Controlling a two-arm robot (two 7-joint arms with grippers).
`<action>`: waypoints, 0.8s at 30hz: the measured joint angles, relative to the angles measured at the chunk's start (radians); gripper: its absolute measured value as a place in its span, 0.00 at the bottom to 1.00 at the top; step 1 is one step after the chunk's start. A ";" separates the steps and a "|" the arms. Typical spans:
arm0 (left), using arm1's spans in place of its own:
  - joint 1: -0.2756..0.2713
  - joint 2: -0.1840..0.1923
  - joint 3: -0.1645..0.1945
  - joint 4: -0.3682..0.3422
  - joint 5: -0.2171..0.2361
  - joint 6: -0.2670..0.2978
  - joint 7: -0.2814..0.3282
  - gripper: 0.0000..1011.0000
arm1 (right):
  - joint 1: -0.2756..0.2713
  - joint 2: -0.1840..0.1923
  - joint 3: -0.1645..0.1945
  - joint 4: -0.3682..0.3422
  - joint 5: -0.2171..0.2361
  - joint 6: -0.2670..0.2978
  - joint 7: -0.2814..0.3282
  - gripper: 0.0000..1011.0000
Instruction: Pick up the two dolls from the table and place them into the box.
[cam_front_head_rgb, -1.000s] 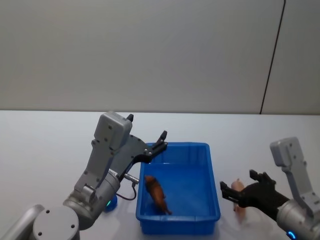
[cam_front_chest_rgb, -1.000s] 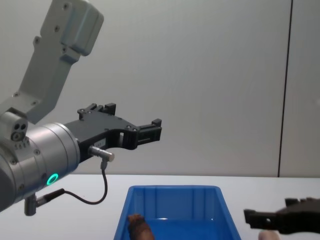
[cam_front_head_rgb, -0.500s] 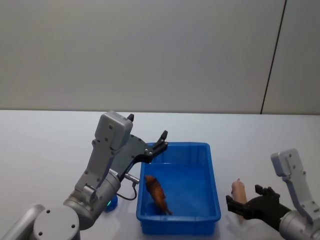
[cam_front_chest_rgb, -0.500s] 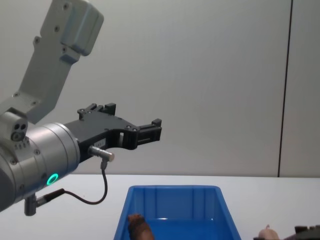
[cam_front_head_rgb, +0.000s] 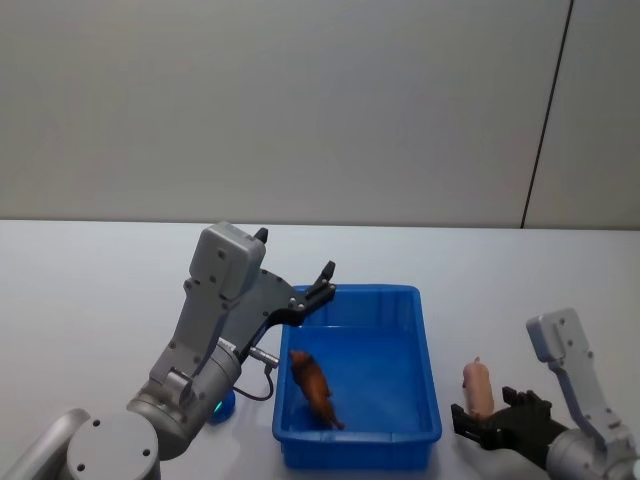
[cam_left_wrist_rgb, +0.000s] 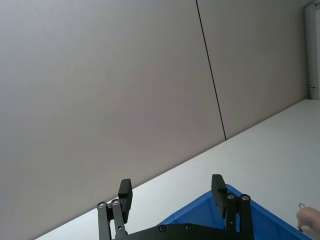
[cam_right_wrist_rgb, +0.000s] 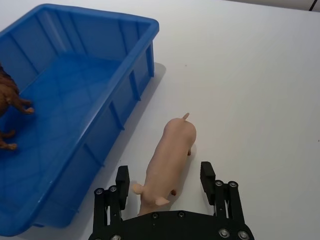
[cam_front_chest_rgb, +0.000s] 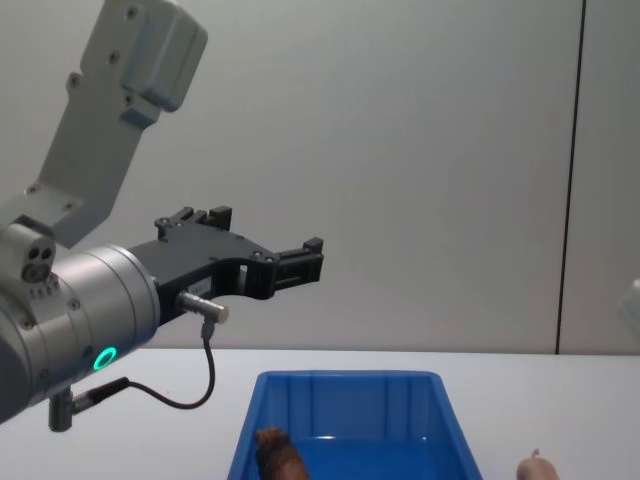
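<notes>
Right wrist view reveals right pincer (cam_right_wrist_rgb: 165, 177) open astride pale pink pig-like doll (cam_right_wrist_rgb: 170, 150) beside box (cam_right_wrist_rgb: 125, 22), brown doll (cam_front_head_rgb: 312, 385) inside, left pincer (cam_left_wrist_rgb: 171, 186) open, empty, above box

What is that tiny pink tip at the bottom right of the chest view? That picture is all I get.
Observer: It is a pale pink pig doll, lying on the white table just outside the blue box.
Operator: I can see the left pincer up above the box. Is anything near the pig?
Observer: Yes. The right pincer is low over the table and open, with one finger on each side of the pig's head end and a gap on both sides.
</notes>
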 joint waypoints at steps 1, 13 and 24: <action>0.000 0.000 0.000 0.000 0.000 0.000 0.000 0.99 | 0.001 -0.001 0.000 0.004 -0.001 0.001 -0.001 0.88; 0.000 0.000 0.000 0.000 0.000 0.000 0.000 0.99 | 0.021 -0.018 -0.002 0.041 -0.001 0.004 -0.032 0.51; 0.000 0.000 0.000 0.000 0.000 0.000 0.000 0.99 | 0.016 -0.019 0.002 0.027 -0.001 -0.032 -0.056 0.36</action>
